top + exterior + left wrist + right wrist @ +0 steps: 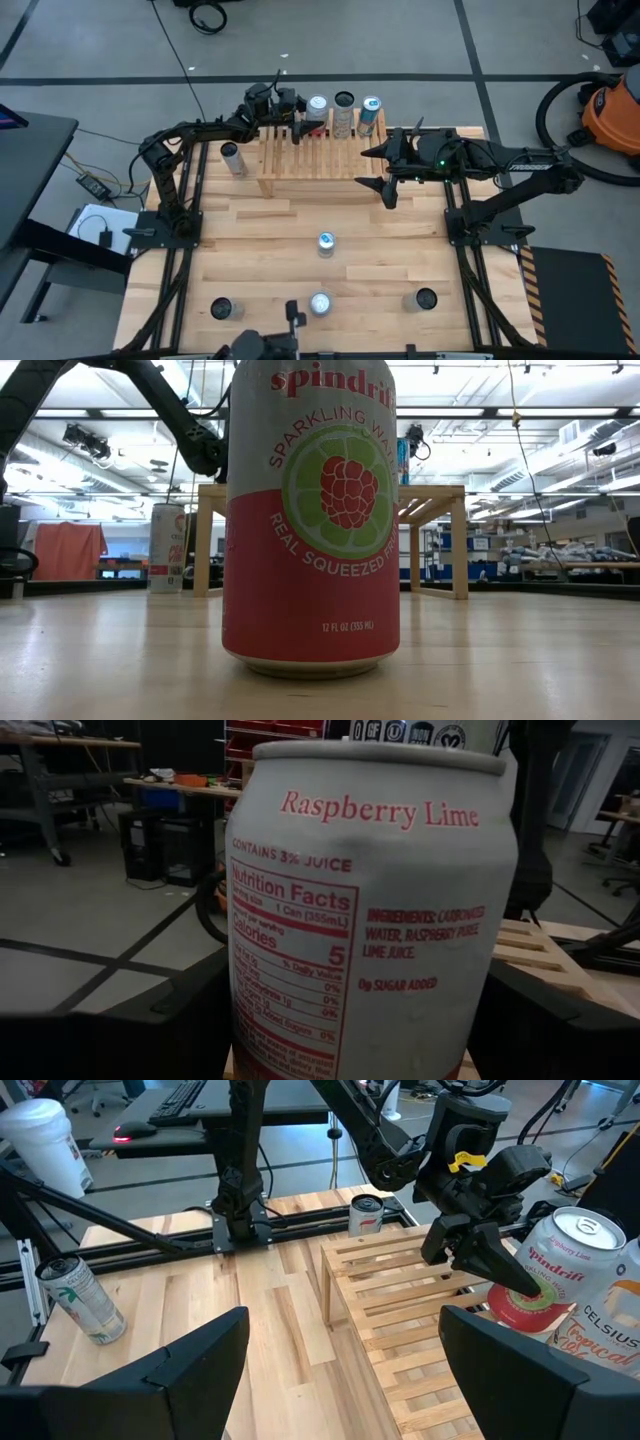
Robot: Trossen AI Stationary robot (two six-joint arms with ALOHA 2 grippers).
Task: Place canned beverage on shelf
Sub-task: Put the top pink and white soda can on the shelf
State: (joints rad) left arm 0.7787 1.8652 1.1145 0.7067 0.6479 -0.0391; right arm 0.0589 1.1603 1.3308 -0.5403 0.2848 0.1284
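A white-and-red Spindrift can (318, 105) stands upright at the far edge of the pale wood slatted shelf (330, 160). It fills the left wrist view (370, 900). My left gripper (312, 114) is at it, reaching in from the shelf's left. My right gripper (368, 166) hangs open and empty over the shelf's right end. Its fingers are spread wide in the right wrist view (345, 1370), which also shows the can (560, 1270). My left gripper has the can's side wall (240, 1010) between its two fingers, one on each side. The fingers (490, 1265) come in level from the table's left. The can stands upright with its base on the shelf slats. In the right wrist view the can hides the far finger.
Two more cans (344, 100) (370, 105) stand beside it on the shelf's far edge. One can (233, 158) stands on the table left of the shelf. Others stand mid-table (326, 243) and along the near edge (221, 309) (320, 303) (426, 298).
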